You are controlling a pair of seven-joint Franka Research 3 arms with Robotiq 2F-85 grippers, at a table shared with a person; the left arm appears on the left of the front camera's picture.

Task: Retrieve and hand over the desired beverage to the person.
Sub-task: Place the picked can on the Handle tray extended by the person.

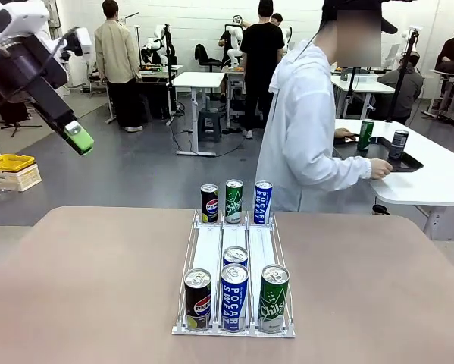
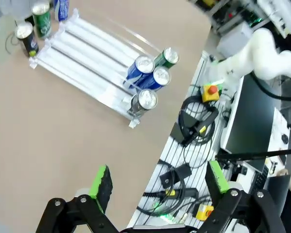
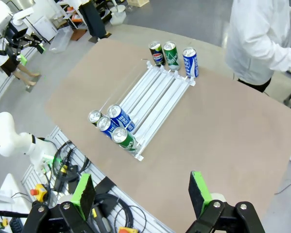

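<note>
A clear three-lane rack lies mid-table. At its far end stand a Pepsi can, a green Chilsung can and a blue Pocari Sweat can. The near end holds a Pepsi, two Pocari cans in line and a Chilsung. The person in the white hooded jacket stands beyond the table, turned toward a side table. My left gripper hangs high at the left, open and empty. My right gripper is open above the near table edge, with the rack ahead of it.
A white side table at the right carries a black tray with two cans; the person's hand rests there. A yellow bin sits on a box at the left. Cables and an emergency-stop button lie beside the table edge.
</note>
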